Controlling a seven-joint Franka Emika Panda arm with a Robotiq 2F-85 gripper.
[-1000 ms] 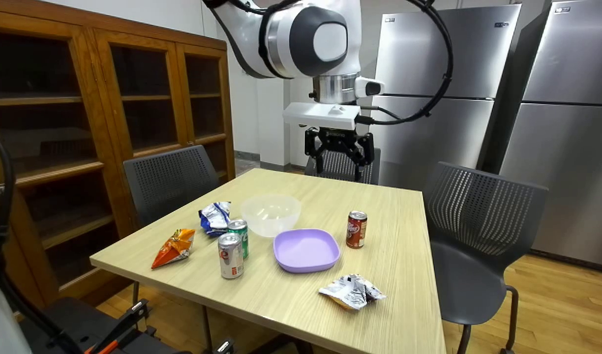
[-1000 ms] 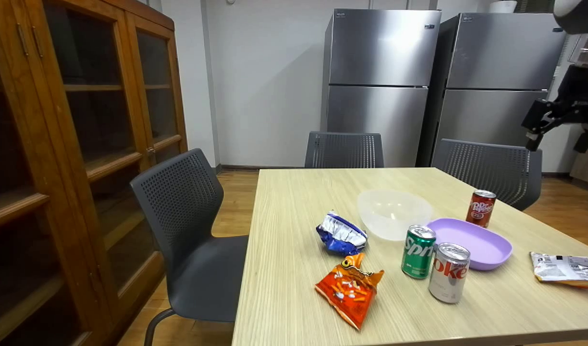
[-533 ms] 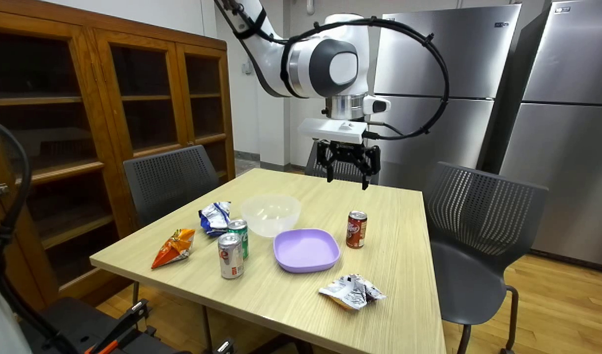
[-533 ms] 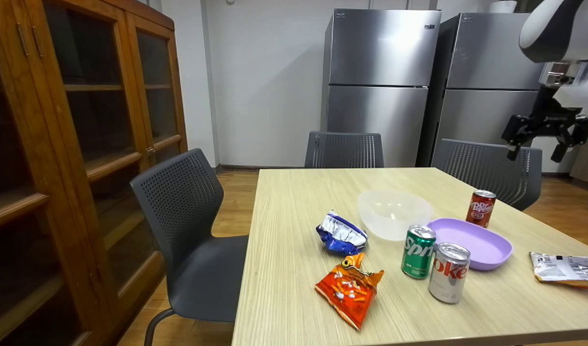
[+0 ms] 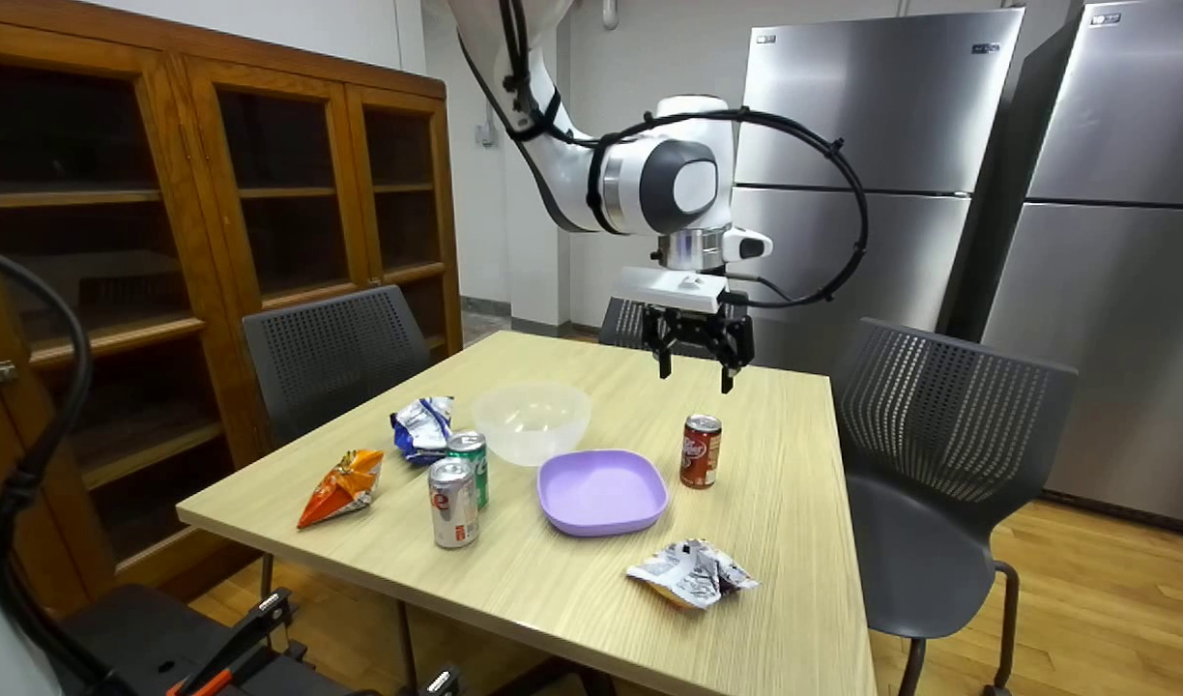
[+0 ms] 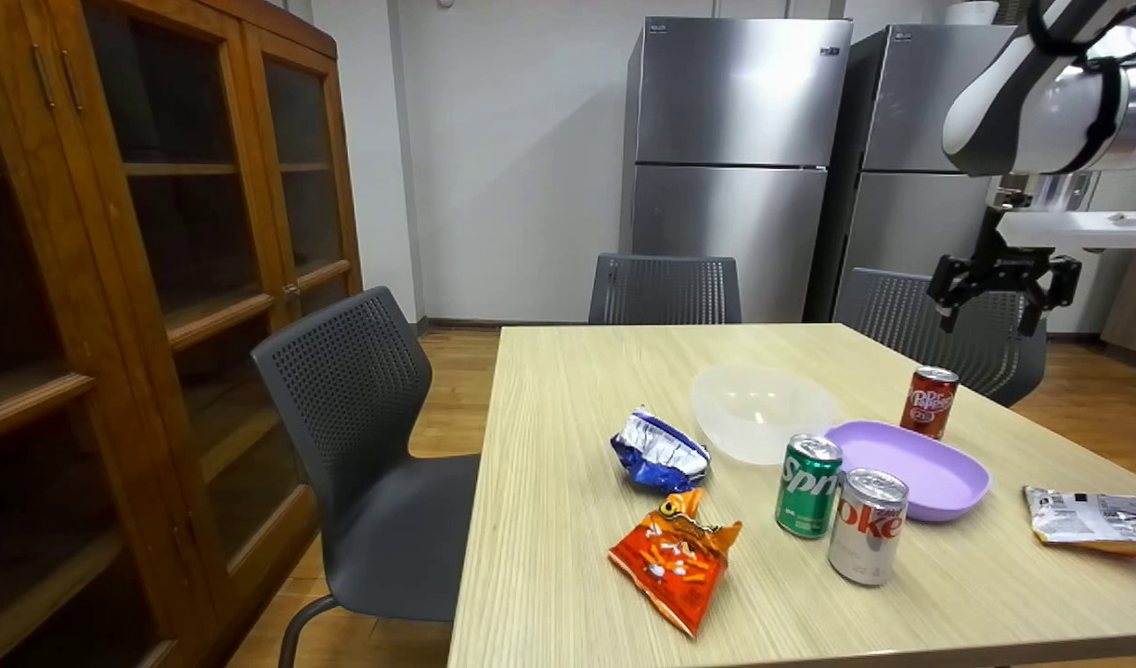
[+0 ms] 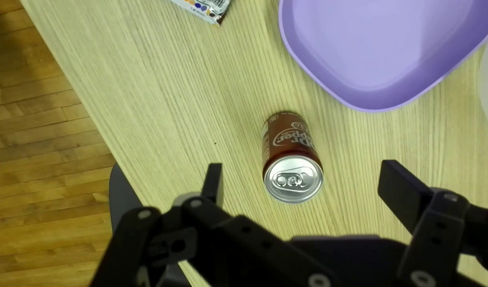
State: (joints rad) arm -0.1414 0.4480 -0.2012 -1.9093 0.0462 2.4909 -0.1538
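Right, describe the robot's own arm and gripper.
The arm is white and rounded, with a dark grey panel and silvery collar. Black cable, strapped on with black bands, makes a wide loop. Below a flat white housing, the gripper is black with two angular, jointed fingers.

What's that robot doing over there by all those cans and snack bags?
The robot arm isn't holding anything. Its gripper hangs open above the table, nearest to the red Dr Pepper can but not touching it. That can stands upright near the purple plate. A cloudy bowl, a green Sprite can and a silver Coke can stand there too, and a blue bag, an orange bag and a silver bag lie nearby.
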